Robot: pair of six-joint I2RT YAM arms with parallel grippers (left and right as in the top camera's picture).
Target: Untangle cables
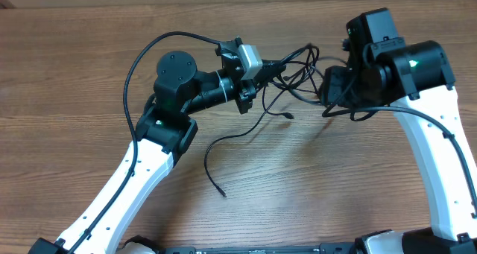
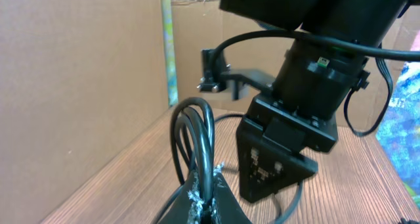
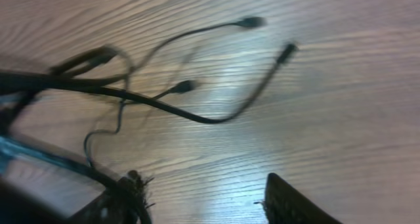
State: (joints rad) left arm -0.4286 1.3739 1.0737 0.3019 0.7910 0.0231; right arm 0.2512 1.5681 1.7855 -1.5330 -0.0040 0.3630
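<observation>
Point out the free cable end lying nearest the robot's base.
Overhead view: the thin black cable's free end lies on the wooden table between the arms, beside the left arm's white link.

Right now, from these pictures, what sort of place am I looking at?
Probably a robotics lab or test bench rather than a home: two white robot arms reach over a wood-grain table, plain cardboard walls stand beside it, and thin black cables hang tangled above it.
</observation>
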